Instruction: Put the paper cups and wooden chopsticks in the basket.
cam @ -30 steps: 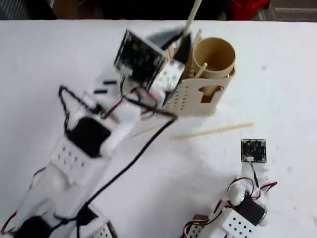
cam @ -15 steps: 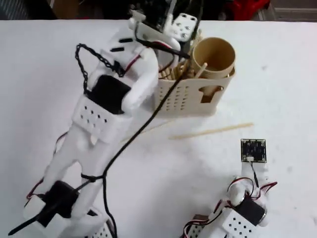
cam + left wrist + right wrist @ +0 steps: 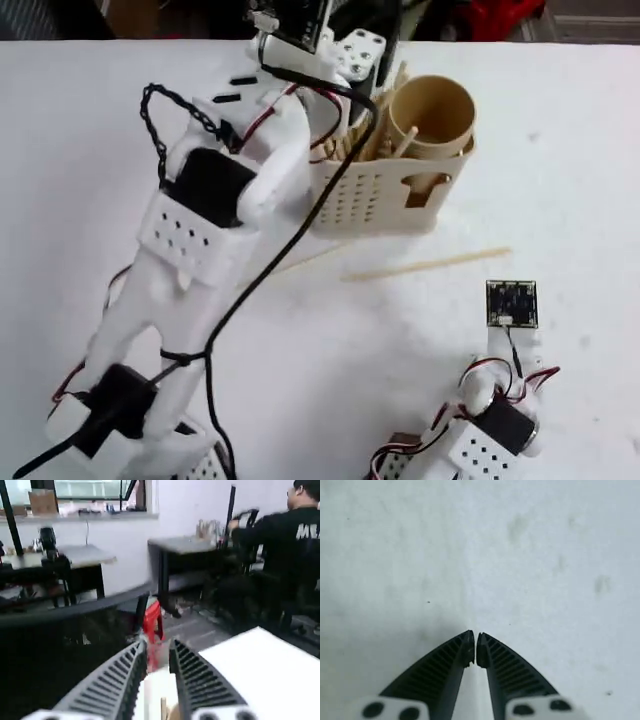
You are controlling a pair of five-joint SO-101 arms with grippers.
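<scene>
Hanging above the far edge of the table, the left gripper points out toward the room beyond, its ribbed fingers a little apart and clamped on nothing. The left arm stretches from the near left corner across the white top, and its wrist sits over the left end of the basket. The cream, perforated basket stands close to the far edge, about midway along it. A paper cup stands upright in the basket's right end, its mouth open to the camera. A bundle of wooden chopsticks leans in the left end, just beside the cup, with one stick resting against the cup's rim. One loose chopstick lies flat on the table on the near side of the basket, roughly parallel to the far edge, between the basket and the right arm. A second chopstick lies at a slant near the basket's left corner, crossed by the left arm's black cable. The right arm rests at the near edge toward the right corner, well apart from the basket. The right gripper is closed, its dark tips all but touching over bare white tabletop.
</scene>
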